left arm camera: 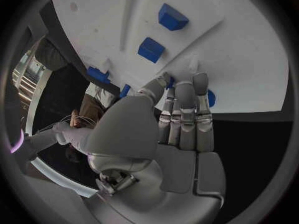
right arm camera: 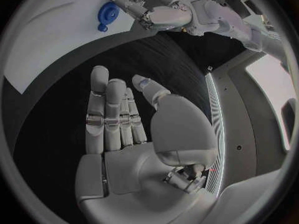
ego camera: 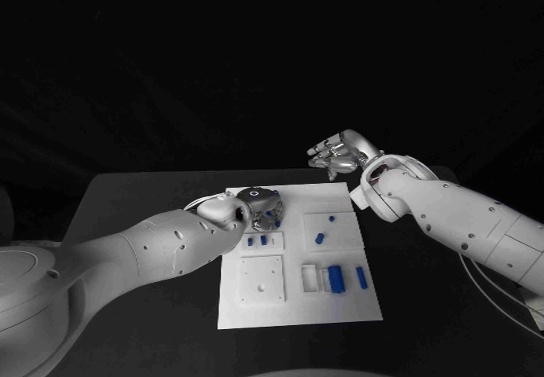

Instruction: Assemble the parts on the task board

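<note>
The left robot hand [ego camera: 251, 210] is down on the far left corner of the white board [ego camera: 346, 302], fingers close together and pointing onto the plate. Their tips press at a round blue part [left arm camera: 211, 97] there, probably to seat it; whether the hand truly grips it cannot be told, since the fingers cover most of it. Just beyond those fingertips lie two small blue blocks [left arm camera: 151, 49], and more blue pieces [ego camera: 335, 276] sit in the board's nearer recesses, well apart from this hand, likely waiting their turn. The right robot hand [ego camera: 343, 154] hangs above the black worktop [ego camera: 148, 196] past the board's far edge, fingers loosely straight and holding nothing, seemingly parked out of the way.
</note>
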Controlling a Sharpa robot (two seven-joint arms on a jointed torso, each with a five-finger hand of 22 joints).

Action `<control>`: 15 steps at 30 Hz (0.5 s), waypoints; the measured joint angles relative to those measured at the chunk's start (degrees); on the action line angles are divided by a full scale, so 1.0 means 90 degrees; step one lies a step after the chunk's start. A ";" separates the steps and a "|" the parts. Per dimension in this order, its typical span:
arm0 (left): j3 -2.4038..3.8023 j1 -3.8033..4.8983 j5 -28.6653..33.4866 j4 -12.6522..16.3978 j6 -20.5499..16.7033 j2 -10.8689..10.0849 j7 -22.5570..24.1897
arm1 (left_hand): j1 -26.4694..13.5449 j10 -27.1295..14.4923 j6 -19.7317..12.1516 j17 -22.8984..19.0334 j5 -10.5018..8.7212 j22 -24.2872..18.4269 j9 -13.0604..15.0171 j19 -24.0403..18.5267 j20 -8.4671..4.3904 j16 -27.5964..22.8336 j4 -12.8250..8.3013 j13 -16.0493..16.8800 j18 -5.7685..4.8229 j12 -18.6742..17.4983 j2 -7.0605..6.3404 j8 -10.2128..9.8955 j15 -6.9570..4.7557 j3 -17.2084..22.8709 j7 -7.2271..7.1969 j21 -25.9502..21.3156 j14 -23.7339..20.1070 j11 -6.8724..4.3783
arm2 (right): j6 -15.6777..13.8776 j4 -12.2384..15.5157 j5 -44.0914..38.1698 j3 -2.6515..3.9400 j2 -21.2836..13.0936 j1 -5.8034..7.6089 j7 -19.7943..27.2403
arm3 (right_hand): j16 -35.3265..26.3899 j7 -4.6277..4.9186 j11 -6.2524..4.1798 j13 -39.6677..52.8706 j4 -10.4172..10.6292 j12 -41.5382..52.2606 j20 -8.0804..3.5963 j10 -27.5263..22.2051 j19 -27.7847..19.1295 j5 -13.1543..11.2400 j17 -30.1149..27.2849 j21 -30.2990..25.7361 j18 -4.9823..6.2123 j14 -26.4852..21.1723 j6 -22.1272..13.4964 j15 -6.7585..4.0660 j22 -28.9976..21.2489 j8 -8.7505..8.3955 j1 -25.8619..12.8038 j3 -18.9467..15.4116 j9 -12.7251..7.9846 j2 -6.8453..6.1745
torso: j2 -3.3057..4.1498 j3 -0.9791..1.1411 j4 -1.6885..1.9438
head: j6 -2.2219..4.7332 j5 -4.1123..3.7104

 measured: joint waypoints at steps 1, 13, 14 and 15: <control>0.0000 0.0000 0.0002 -0.0005 0.0002 0.0003 0.0000 | 0.0000 0.0002 0.0000 0.0000 -0.0001 0.0000 0.0000 0.0000 0.0000 0.0000 0.0001 0.0003 0.0000 0.0000 0.0000 0.0000 -0.0001 -0.0001 0.0000 0.0000 0.0001 -0.0001 | 0.0000 0.0000 0.0000 0.0000 0.0000 0.0000 0.0000 | -0.0001 0.0000 0.0000 0.0000 0.0000 0.0000 0.0000 0.0000 0.0000 0.0000 0.0000 0.0000 0.0000 0.0000 0.0000 0.0000 -0.0001 0.0000 0.0000 0.0000 0.0000 0.0000 | 0.0001 0.0000 -0.0001 | -0.0001 0.0000; 0.0005 0.0001 0.0037 -0.0031 0.0011 0.0028 0.0012 | 0.0054 0.0203 0.0159 0.0019 -0.0027 -0.0001 0.0000 0.0025 -0.0024 0.0074 0.0085 0.0000 -0.0007 0.0000 0.0054 0.0000 -0.0068 -0.0023 -0.0062 0.0000 0.0095 -0.0073 | 0.0001 0.0001 0.0001 0.0000 0.0004 0.0000 0.0000 | 0.0024 -0.0001 -0.0001 0.0001 0.0018 0.0000 0.0000 -0.0001 0.0000 0.0057 -0.0017 0.0000 0.0001 -0.0022 0.0000 0.0022 -0.0007 0.0000 0.0000 0.0018 -0.0001 0.0000 | 0.0007 0.0003 -0.0007 | -0.0011 -0.0010; 0.0005 -0.0001 0.0041 -0.0030 0.0011 0.0030 0.0014 | 0.0068 0.0239 0.0193 0.0027 -0.0027 -0.0001 0.0000 0.0045 -0.0045 0.0075 0.0085 0.0000 -0.0010 0.0000 0.0068 0.0000 -0.0068 -0.0023 -0.0057 0.0000 0.0115 -0.0079 | 0.0001 0.0001 0.0001 0.0000 0.0004 0.0000 0.0000 | 0.0024 -0.0001 -0.0001 0.0001 0.0018 0.0000 0.0000 0.0000 0.0000 0.0057 -0.0017 0.0000 0.0001 -0.0022 0.0000 0.0022 -0.0008 0.0000 0.0000 0.0018 -0.0001 0.0000 | 0.0007 0.0005 -0.0005 | -0.0014 -0.0012; 0.0005 -0.0003 0.0047 -0.0027 0.0012 0.0031 0.0018 | 0.0068 0.0240 0.0193 0.0027 -0.0027 -0.0001 0.0000 0.0045 -0.0045 0.0074 0.0085 0.0001 -0.0011 0.0000 0.0068 0.0000 -0.0068 -0.0023 -0.0057 0.0022 0.0115 -0.0079 | 0.0001 0.0001 0.0001 0.0000 0.0006 0.0000 0.0000 | 0.0024 -0.0001 -0.0001 0.0001 0.0018 0.0000 0.0000 0.0000 0.0001 0.0057 -0.0017 0.0000 0.0001 -0.0022 0.0000 0.0022 -0.0007 0.0000 0.0000 0.0018 -0.0001 0.0000 | 0.0007 0.0005 -0.0004 | -0.0016 -0.0013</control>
